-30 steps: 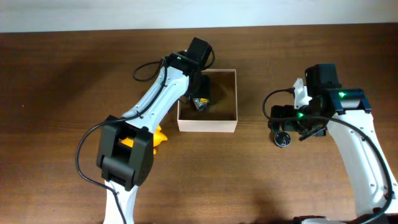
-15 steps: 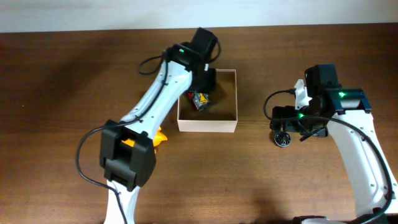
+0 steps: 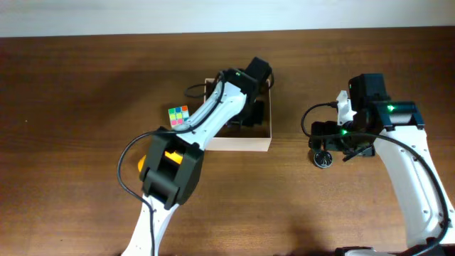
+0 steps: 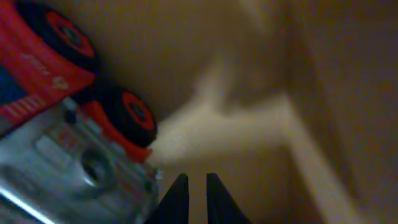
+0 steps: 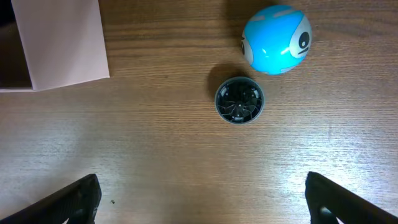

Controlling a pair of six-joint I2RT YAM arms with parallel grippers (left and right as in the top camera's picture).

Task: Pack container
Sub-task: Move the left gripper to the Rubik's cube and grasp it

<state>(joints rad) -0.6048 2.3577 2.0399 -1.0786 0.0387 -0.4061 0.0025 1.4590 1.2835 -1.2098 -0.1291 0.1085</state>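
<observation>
The container (image 3: 237,143), a white-walled box with a tan inside, stands mid-table. My left gripper (image 3: 253,114) reaches down into its right part. In the left wrist view its jaws (image 4: 193,186) are shut with nothing between them, close to a tan inner corner (image 4: 292,124). A red toy car (image 4: 74,124) with black wheels and a silver underside lies just left of the fingertips. My right gripper (image 5: 202,199) hovers open over bare wood, right of the container's white wall (image 5: 59,43).
A small black round piece (image 5: 239,100) lies on the table ahead of the right gripper, a blue ball (image 5: 276,39) just beyond it. A colour cube (image 3: 178,115) sits left of the container. An orange toy (image 3: 146,160) is partly hidden under the left arm.
The left gripper shut and swung right inside the container. That uncovered the colour cube. The right arm has not moved.
</observation>
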